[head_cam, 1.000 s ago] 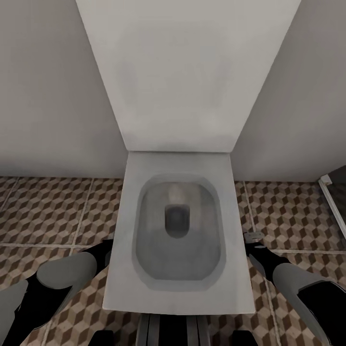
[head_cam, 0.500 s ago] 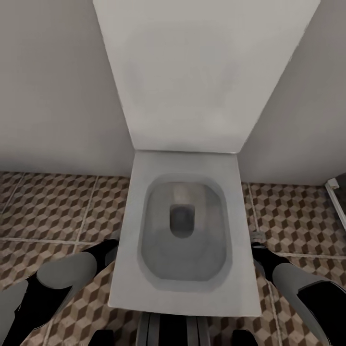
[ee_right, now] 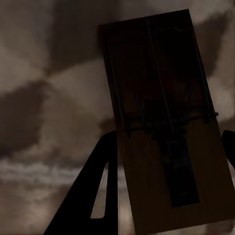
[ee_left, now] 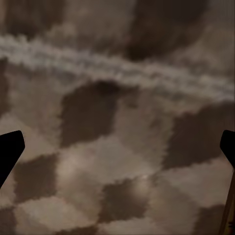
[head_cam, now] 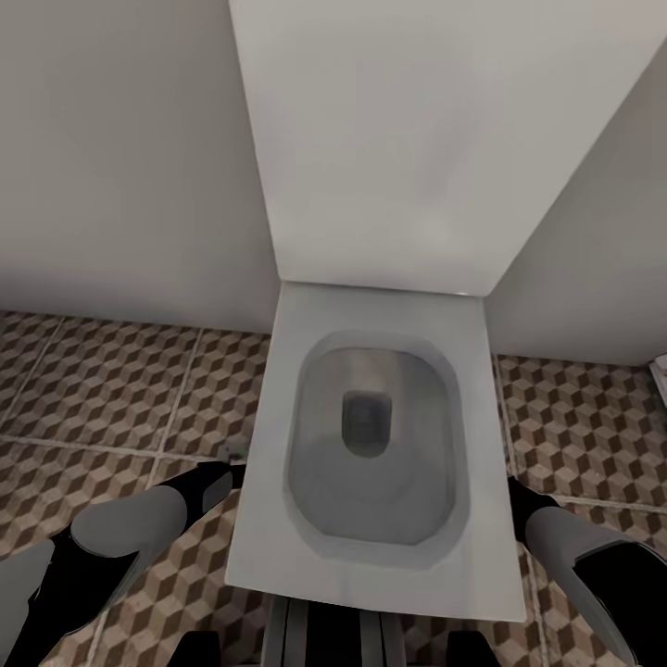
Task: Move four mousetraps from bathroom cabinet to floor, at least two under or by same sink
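A dark-brown mousetrap point(ee_right: 161, 122) with a thin metal bar and spring sits lengthwise between the fingers of my right gripper point(ee_right: 169, 142), which is shut on it just above the cube-patterned bathroom floor point(ee_right: 44, 88). In the head view my right arm point(head_cam: 565, 542) reaches down beside the toilet's right rim, which hides its fingertips. My left gripper point(ee_left: 120, 147) is open with nothing in it, close over the floor tiles point(ee_left: 112, 161). In the head view the left gripper point(head_cam: 228, 469) hangs low at the toilet's left side. The cabinet and the sink are out of view.
A white toilet point(head_cam: 278, 519) with its lid up stands straight ahead between my arms, against a pale wall point(head_cam: 120, 167). Patterned floor point(head_cam: 102, 389) spreads out on both sides of it. A white frame edge point(head_cam: 660, 371) shows at the far right.
The whole head view has shifted, so the toilet now sits further right in the picture. The mousetrap seen earlier at my right gripper's tip is now hidden behind the toilet rim there.
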Motion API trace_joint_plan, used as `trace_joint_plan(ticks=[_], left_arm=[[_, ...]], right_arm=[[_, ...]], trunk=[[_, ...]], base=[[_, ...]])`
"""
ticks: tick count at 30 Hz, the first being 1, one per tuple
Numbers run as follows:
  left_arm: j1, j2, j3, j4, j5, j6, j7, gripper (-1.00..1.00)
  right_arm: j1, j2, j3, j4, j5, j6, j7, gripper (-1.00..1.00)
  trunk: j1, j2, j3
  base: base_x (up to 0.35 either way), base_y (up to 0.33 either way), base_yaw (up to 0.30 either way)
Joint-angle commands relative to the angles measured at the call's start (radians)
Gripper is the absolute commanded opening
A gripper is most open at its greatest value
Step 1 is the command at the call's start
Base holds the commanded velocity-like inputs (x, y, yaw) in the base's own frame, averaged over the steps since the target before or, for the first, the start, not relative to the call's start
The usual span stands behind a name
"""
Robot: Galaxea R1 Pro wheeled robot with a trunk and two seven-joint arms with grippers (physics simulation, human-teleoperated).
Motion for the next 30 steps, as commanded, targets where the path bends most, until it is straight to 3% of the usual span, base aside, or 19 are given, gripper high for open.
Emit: trace_joint_plan(ticks=[1, 30], left_arm=[[0.000, 0.000, 0.000, 0.000, 0.000, 0.000, 0.000, 1.00], [0.000, 0.000, 0.000, 0.000, 0.000, 0.000, 0.000, 1.00]], right_arm=[[0.000, 0.000, 0.000, 0.000, -0.002, -0.003, 0.001, -1.00], [0.000, 0.001, 0.000, 0.003, -0.003, -0.029, -0.001, -1.00]], trunk=[[0.000, 0.000, -0.001], [0.000, 0.000, -0.002]], base=[[0.000, 0.000, 0.040], [0.000, 0.000, 0.003]])
